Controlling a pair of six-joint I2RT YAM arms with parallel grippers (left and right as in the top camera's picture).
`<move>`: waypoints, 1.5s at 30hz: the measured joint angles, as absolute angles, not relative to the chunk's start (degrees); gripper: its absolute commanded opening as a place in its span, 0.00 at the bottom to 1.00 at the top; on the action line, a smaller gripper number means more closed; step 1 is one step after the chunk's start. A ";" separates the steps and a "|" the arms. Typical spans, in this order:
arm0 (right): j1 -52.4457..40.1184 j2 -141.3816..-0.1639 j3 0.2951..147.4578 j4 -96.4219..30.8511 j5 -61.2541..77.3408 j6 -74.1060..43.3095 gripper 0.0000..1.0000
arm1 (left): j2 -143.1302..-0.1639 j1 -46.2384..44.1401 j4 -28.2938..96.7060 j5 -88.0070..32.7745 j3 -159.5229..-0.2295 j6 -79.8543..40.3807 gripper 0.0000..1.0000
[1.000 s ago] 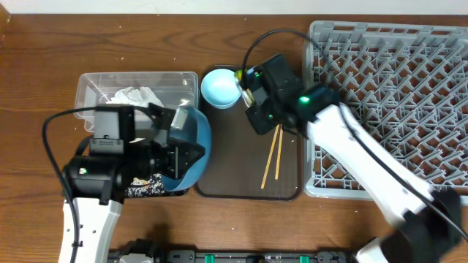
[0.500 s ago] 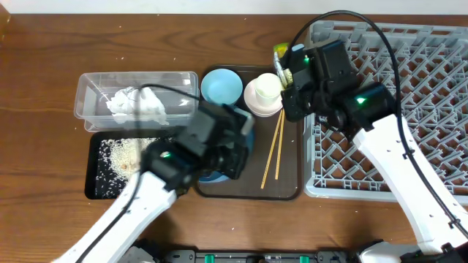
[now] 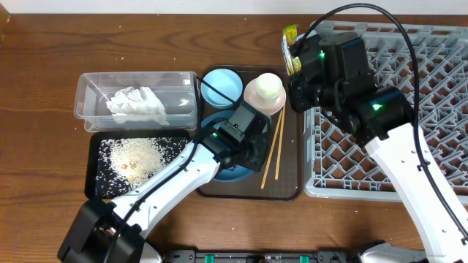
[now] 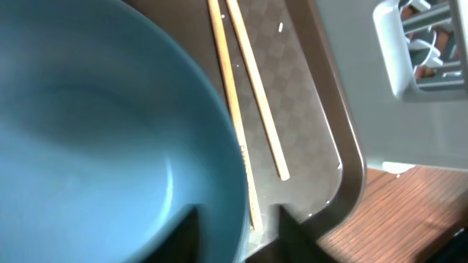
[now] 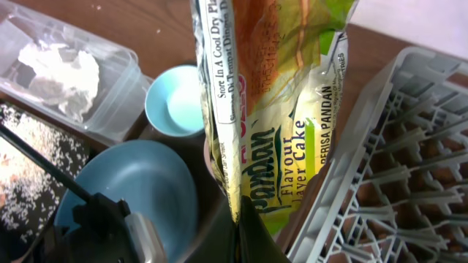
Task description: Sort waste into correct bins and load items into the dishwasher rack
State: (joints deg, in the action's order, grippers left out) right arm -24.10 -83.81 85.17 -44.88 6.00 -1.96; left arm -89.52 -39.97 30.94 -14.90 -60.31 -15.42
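By the rack [image 3: 409,109], "Pandan Flavour Layer Cake" wrapper [image 5: 281,109] pinched in right end effector [image 5: 243,219].

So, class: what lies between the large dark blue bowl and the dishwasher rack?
A pair of wooden chopsticks on the brown tray, between the large dark blue bowl and the dishwasher rack; the overhead view shows it best.

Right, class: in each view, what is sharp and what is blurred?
Overhead: crisp throughout, evenly lit. Left wrist: the dark blue bowl looms close and soft-edged, while the chopsticks are sharper. Right wrist: print on the snack wrapper is legible.
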 measured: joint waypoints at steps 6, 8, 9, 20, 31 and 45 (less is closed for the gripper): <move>-24.10 -83.83 85.17 -42.57 6.70 -1.96 0.01 | -88.01 -39.94 30.94 -14.90 -60.31 -16.29 0.60; -24.10 -83.83 85.17 -41.50 7.94 -2.00 0.01 | -85.71 -39.68 31.29 -14.83 -60.34 -16.29 0.59; -24.10 -83.83 85.17 -40.64 9.06 -2.15 0.01 | -84.03 -39.18 31.68 -14.79 -60.36 -16.29 0.59; -26.11 -86.37 85.17 -29.63 17.93 -6.98 0.01 | -59.44 -12.73 44.27 -2.44 -61.36 -16.38 0.59; -41.28 -105.36 85.19 -8.82 19.46 -8.16 0.05 | -45.71 11.62 49.71 1.52 -61.76 -24.73 0.64; -45.71 -121.30 85.12 12.95 16.43 -7.62 0.51 | -47.57 11.90 53.80 1.48 -61.76 -27.24 0.64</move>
